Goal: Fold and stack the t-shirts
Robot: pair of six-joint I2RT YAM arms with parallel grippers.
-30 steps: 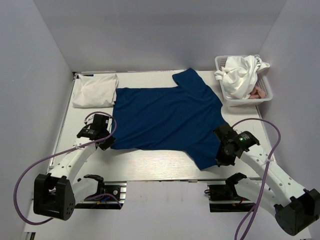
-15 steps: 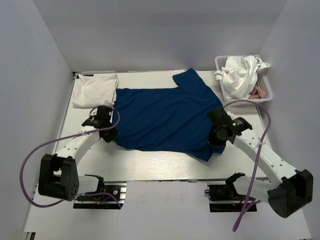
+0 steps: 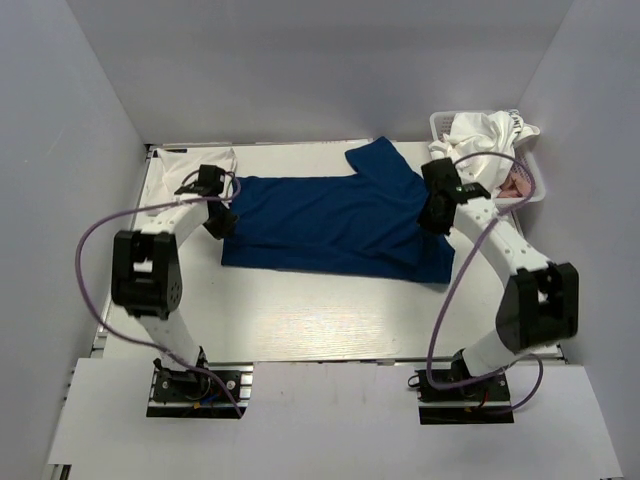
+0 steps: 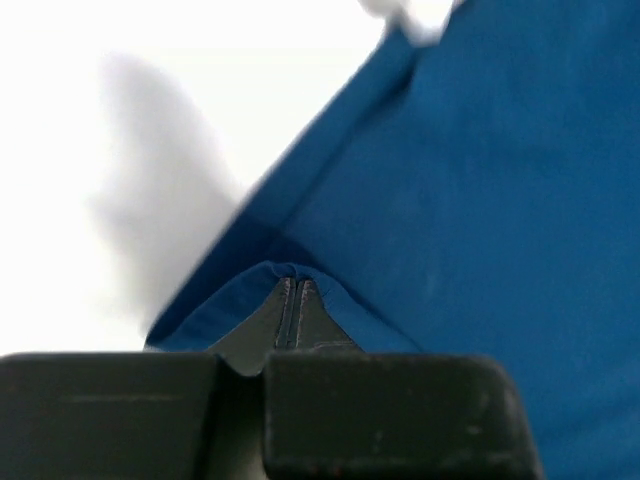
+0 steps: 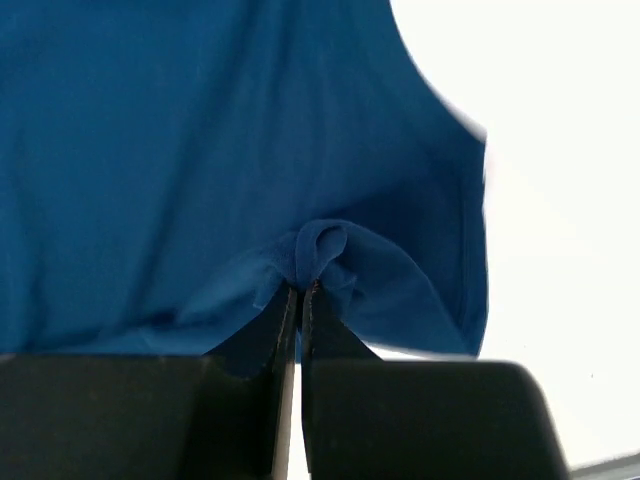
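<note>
The table (image 3: 300,320) is pale and walled in by grey panels on the left, right and far sides. Its near half is bare, a broad strip running the whole width in front of the cloth.

The navy t-shirt (image 3: 330,215) lies across the far half as a wide band, doubled over on itself. Its near edge runs almost straight from left to right. One sleeve juts toward the far wall, right of centre, and a doubled flap sits at the right end. The shirt's left edge stops just beside the folded white t-shirt (image 3: 170,170), which rests in the far left corner, partly under the left arm.

The basket (image 3: 533,192) stands in the far right corner against the walls, heaped with crumpled white t-shirts (image 3: 480,135) that spill over its rim. A bit of the pink t-shirt (image 3: 515,186) shows at its near side. Little open table remains between the basket and the navy sleeve.

The left gripper (image 3: 222,222) sits at the shirt's left edge, jaws pinched tight on a raised ridge of navy hem, as the left wrist view (image 4: 295,300) shows. The right gripper (image 3: 435,215) is at the shirt's right end, close to the basket, jaws likewise pressed together on a small bunched tuck of navy cloth (image 5: 303,295).
</note>
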